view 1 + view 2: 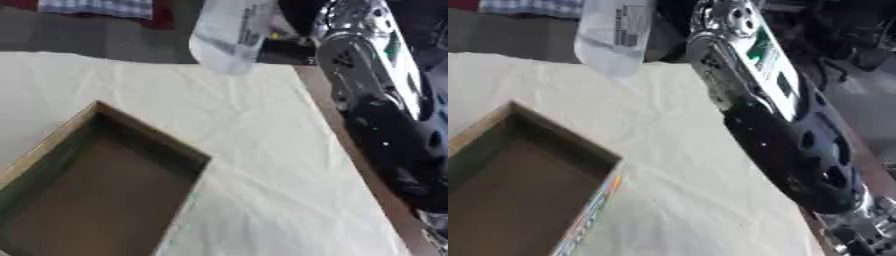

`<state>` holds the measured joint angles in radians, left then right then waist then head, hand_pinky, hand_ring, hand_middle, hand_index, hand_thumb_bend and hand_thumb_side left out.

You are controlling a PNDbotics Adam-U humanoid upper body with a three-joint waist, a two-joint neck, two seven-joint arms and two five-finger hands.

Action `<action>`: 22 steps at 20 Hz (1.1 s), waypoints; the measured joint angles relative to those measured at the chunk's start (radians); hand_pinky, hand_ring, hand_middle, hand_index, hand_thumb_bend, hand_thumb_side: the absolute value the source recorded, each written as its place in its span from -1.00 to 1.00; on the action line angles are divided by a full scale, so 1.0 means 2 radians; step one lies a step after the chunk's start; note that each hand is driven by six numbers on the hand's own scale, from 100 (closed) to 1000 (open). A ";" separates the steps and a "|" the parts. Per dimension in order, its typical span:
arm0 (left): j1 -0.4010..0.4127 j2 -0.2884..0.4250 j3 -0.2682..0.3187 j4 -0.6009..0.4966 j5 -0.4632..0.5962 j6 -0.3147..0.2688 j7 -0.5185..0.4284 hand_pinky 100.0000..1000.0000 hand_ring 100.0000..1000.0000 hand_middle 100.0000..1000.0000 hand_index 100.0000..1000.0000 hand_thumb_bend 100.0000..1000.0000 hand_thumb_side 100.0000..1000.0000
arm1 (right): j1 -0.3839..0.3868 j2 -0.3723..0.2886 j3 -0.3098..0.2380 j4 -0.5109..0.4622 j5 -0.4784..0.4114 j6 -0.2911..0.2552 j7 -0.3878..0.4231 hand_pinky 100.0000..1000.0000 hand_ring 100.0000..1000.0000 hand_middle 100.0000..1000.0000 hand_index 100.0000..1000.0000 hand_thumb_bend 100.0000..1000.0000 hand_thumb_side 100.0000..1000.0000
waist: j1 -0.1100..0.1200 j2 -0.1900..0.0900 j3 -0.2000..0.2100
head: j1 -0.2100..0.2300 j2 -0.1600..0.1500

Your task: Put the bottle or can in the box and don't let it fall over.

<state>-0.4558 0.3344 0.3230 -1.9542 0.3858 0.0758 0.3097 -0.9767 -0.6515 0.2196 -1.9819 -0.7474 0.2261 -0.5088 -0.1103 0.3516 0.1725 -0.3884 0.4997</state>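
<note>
in the left eye view a clear bottle (229, 35) hangs in the air at the far edge, above the tabletop (262, 150) with its creased cream cloth, just left of the right arm (376, 100), which runs down the right side. the right robot hand is partly in sight at the top edge, set mostly closed. an open cardboard box (96, 185) sits near left, well apart from the bottle. in the right eye view the bottle's white label (627, 20) shows, and dark floor lies beyond.
</note>
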 measured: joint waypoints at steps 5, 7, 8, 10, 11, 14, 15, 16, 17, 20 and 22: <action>0.001 0.000 0.001 0.016 -0.003 0.003 -0.004 1.00 1.00 1.00 0.39 -0.26 0.02 | -0.005 0.019 0.005 0.000 0.010 -0.001 0.002 0.65 -0.40 -0.37 -0.91 -1.00 -0.18 | 0.001 -0.001 0.001 | 0.000 0.008; 0.001 0.000 0.001 0.021 -0.003 0.004 -0.007 1.00 1.00 1.00 0.39 -0.26 0.02 | -0.005 0.026 0.008 0.000 0.015 -0.002 0.003 0.65 -0.40 -0.37 -0.91 -1.00 -0.18 | 0.001 -0.001 0.004 | 0.001 0.013; 0.000 0.000 0.001 0.023 -0.003 0.004 -0.007 1.00 1.00 1.00 0.39 -0.26 0.02 | -0.005 0.029 0.009 0.000 0.016 -0.002 0.003 0.65 -0.40 -0.37 -0.91 -1.00 -0.18 | 0.001 -0.001 0.005 | 0.002 0.015; -0.001 0.000 0.001 0.026 -0.003 0.005 -0.010 1.00 1.00 1.00 0.39 -0.26 0.02 | -0.005 0.037 0.011 0.000 0.020 -0.004 0.005 0.65 -0.40 -0.37 -0.91 -1.00 -0.18 | 0.001 -0.001 0.007 | 0.004 0.020; -0.002 0.000 0.001 0.028 -0.003 0.005 -0.010 1.00 1.00 1.00 0.39 -0.26 0.02 | -0.005 0.040 0.012 0.000 0.022 -0.005 0.006 0.65 -0.40 -0.37 -0.91 -1.00 -0.18 | 0.000 -0.001 0.008 | 0.004 0.023; -0.005 0.000 0.001 0.035 -0.003 0.007 -0.014 1.00 1.00 1.00 0.39 -0.25 0.03 | -0.005 0.050 0.017 0.000 0.028 -0.004 0.008 0.65 -0.39 -0.36 -0.91 -1.00 -0.18 | -0.003 -0.001 0.012 | 0.006 0.027; -0.006 0.000 0.001 0.037 -0.003 0.008 -0.015 1.00 1.00 1.00 0.39 -0.25 0.03 | -0.005 0.053 0.019 0.000 0.029 -0.003 0.008 0.64 -0.38 -0.36 -0.91 -1.00 -0.18 | -0.003 -0.002 0.013 | 0.008 0.028; -0.006 0.000 0.001 0.038 -0.002 0.009 -0.016 1.00 1.00 1.00 0.39 -0.25 0.03 | -0.005 0.057 0.021 0.000 0.030 -0.002 0.009 0.64 -0.39 -0.36 -0.91 -1.00 -0.18 | -0.003 -0.003 0.014 | 0.009 0.030; -0.008 0.000 0.001 0.040 -0.002 0.009 -0.016 1.00 1.00 1.00 0.39 -0.25 0.03 | -0.005 0.060 0.022 0.000 0.032 -0.002 0.010 0.64 -0.39 -0.36 -0.91 -1.00 -0.18 | -0.004 -0.005 0.014 | 0.010 0.031; -0.014 -0.001 0.001 0.043 -0.001 0.011 -0.018 1.00 1.00 1.00 0.39 -0.25 0.03 | -0.003 0.069 0.025 0.000 0.041 -0.002 0.010 0.64 -0.39 -0.37 -0.91 -1.00 -0.18 | -0.006 -0.007 0.018 | 0.012 0.031; -0.017 -0.001 0.001 0.044 0.000 0.011 -0.019 1.00 1.00 1.00 0.39 -0.24 0.02 | 0.001 0.076 0.028 0.000 0.048 -0.003 0.012 0.64 -0.39 -0.37 -0.91 -1.00 -0.18 | -0.008 -0.008 0.020 | 0.012 0.031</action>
<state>-0.4901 0.3328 0.3254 -1.8657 0.3867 0.0985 0.2725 -0.9748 -0.4985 0.2747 -1.9822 -0.6510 0.2200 -0.4854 -0.1255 0.3359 0.2131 -0.3653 0.5626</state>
